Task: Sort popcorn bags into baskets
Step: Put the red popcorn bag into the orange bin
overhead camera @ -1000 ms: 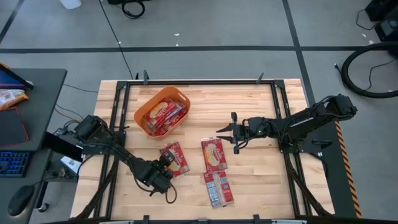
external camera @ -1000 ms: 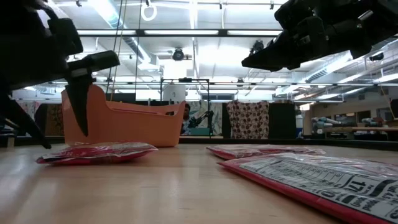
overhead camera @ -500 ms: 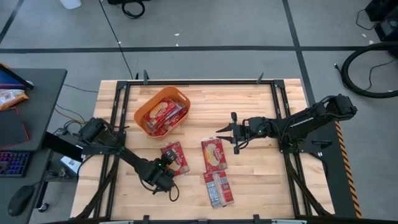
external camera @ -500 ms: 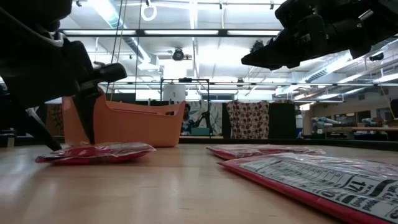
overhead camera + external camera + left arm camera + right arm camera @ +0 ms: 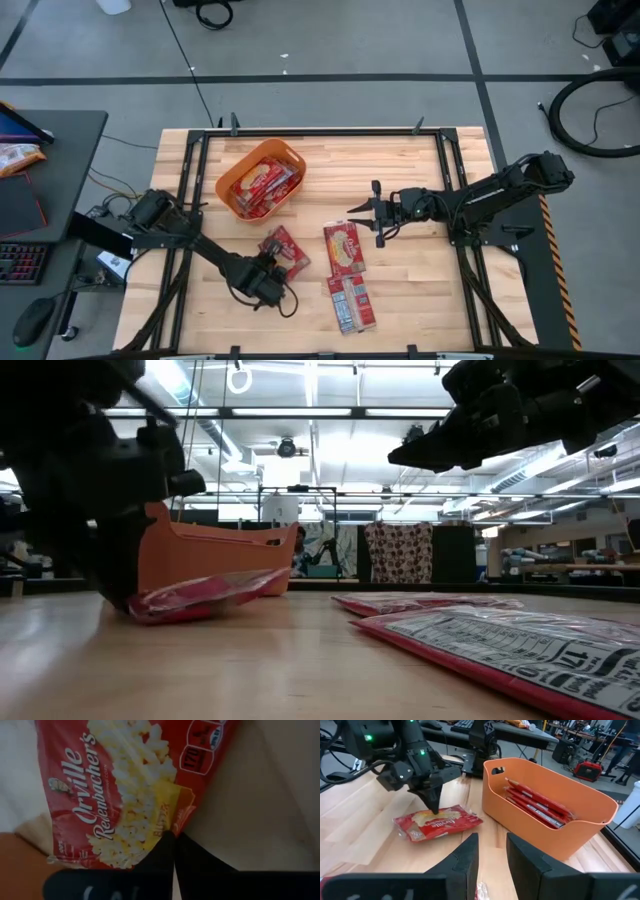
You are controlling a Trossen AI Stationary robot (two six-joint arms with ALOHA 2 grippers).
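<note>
A red popcorn bag [image 5: 284, 248] lies left of the table's centre, with my left gripper [image 5: 271, 272] shut on its near edge. The bag also shows in the left wrist view [image 5: 120, 785], the low view [image 5: 205, 593] and the right wrist view [image 5: 439, 822]. The orange basket [image 5: 232, 172] stands at the far left and holds several red bags [image 5: 266, 185]. My right gripper [image 5: 362, 216] hangs open and empty right of centre, above the table. My left gripper pinches the bag's near edge [image 5: 169, 826] between its two fingers. The fingers [image 5: 433, 802] slant down at it from the table's near-left side. The bag sits tilted: the held edge [image 5: 150, 607] is low by the table and the far part [image 5: 270, 576] is raised.
Two more bags lie on the table near the middle: one picture side up [image 5: 343, 247], one with its printed back up [image 5: 352, 304] nearer the front edge. The basket's wall [image 5: 545, 827] stands just beyond the held bag. Bare wood lies between the two arms.
My left gripper has gone down onto the bag's near edge, and its fingers have shut on it. The bag has turned about on the table and tipped, its far part now raised.
</note>
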